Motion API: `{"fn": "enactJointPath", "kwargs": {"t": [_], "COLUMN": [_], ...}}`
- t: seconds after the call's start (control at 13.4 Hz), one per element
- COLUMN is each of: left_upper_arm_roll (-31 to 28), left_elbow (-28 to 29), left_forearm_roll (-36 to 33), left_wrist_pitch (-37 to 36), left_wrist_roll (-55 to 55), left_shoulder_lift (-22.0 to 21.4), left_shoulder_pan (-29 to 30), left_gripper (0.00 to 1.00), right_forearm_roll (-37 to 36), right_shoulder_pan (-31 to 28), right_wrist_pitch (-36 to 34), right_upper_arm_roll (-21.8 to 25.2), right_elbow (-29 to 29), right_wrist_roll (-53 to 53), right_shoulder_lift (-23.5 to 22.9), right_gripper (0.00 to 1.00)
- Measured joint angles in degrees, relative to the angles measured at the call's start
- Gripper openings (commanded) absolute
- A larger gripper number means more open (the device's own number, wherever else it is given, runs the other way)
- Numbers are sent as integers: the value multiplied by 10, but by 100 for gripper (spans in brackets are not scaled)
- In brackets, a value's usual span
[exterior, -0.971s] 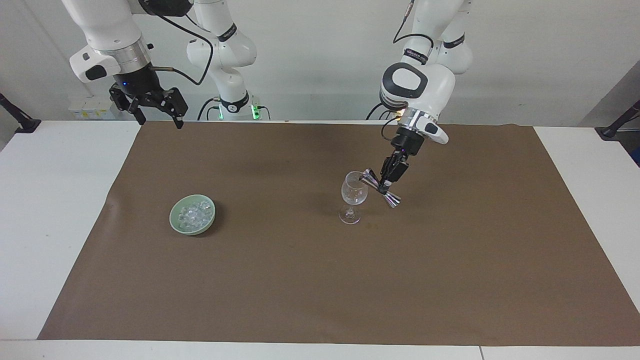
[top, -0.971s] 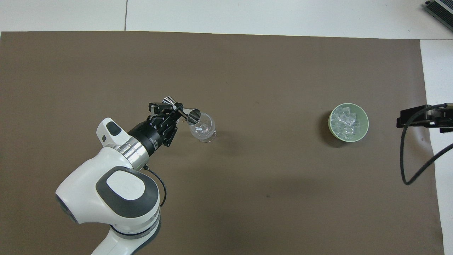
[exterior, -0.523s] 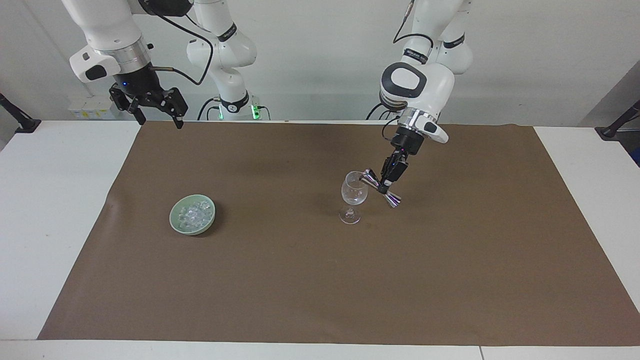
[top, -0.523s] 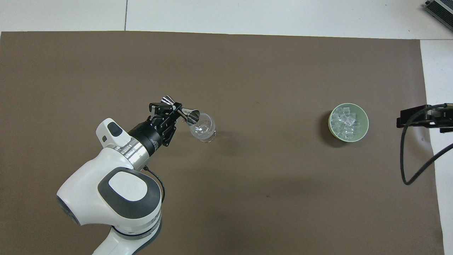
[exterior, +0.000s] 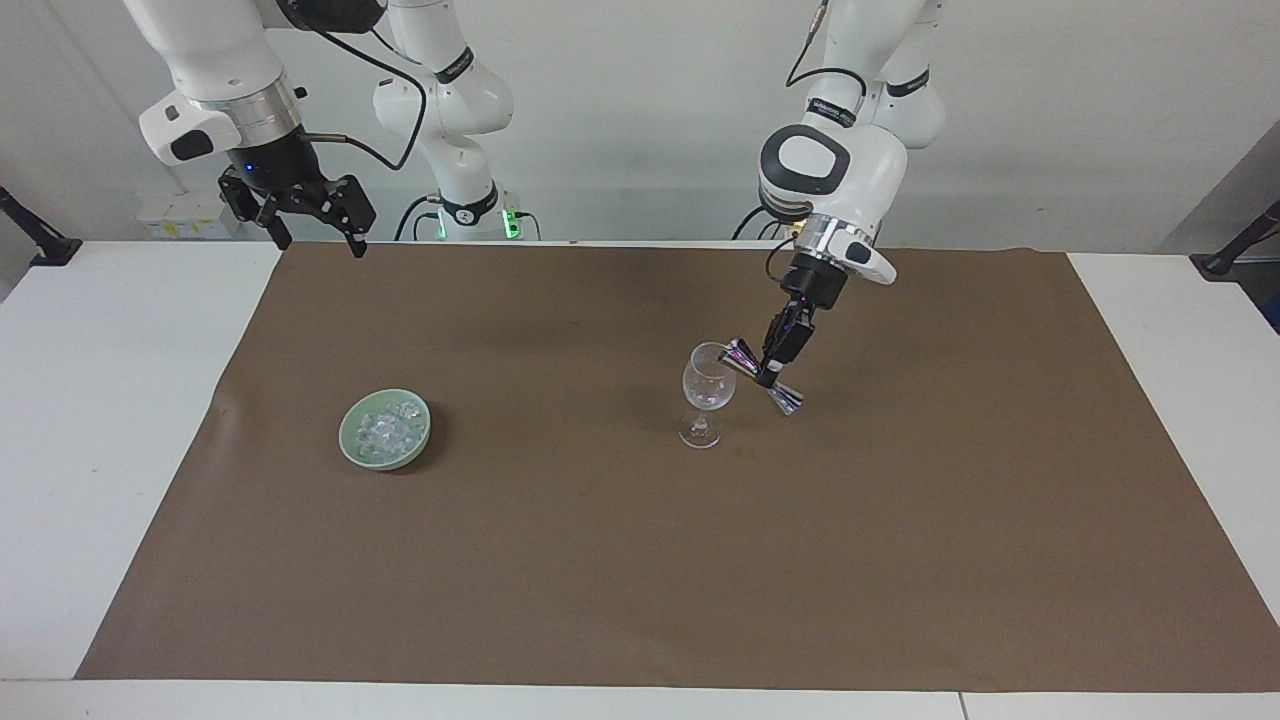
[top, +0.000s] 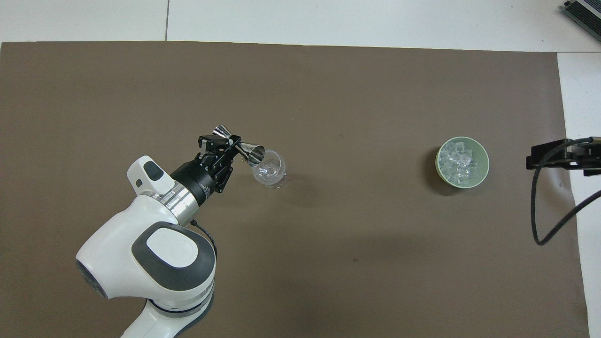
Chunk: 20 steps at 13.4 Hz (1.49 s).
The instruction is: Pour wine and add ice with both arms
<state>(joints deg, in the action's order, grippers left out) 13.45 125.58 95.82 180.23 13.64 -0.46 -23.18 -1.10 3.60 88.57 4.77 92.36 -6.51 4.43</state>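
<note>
Gripping a steel jigger [exterior: 762, 376] by its waist, the left gripper [exterior: 770, 372] tips it so one cup rests over the rim of the stemmed wine glass [exterior: 706, 394] standing mid-mat. The ice [exterior: 387, 428] lies heaped in the pale green bowl [exterior: 352, 445] toward the right arm's end of the brown mat [exterior: 640, 560], well apart from both grippers; the right gripper [exterior: 318, 238] waits spread open above the mat's edge beyond the bowl. Against a second ago, the left arm's wrist has stayed all but still, the jigger too.
</note>
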Motion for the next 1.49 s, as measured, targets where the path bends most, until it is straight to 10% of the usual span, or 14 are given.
{"fn": "enactJointPath", "kwargs": {"t": [1.49], "left_upper_arm_roll": [1], "left_elbow": [-5], "left_forearm_roll": [-11], "left_wrist_pitch": [37], "left_wrist_roll": [-70], "left_shoulder_lift": [2], "left_shoulder_pan": [-21], "left_gripper": [0], "right_forearm_roll": [0], "right_shoulder_pan": [0], "right_wrist_pitch": [0], "right_upper_arm_roll": [0], "right_elbow": [0], "right_wrist_roll": [0], "right_shoulder_lift": [0], "right_gripper": [100]}}
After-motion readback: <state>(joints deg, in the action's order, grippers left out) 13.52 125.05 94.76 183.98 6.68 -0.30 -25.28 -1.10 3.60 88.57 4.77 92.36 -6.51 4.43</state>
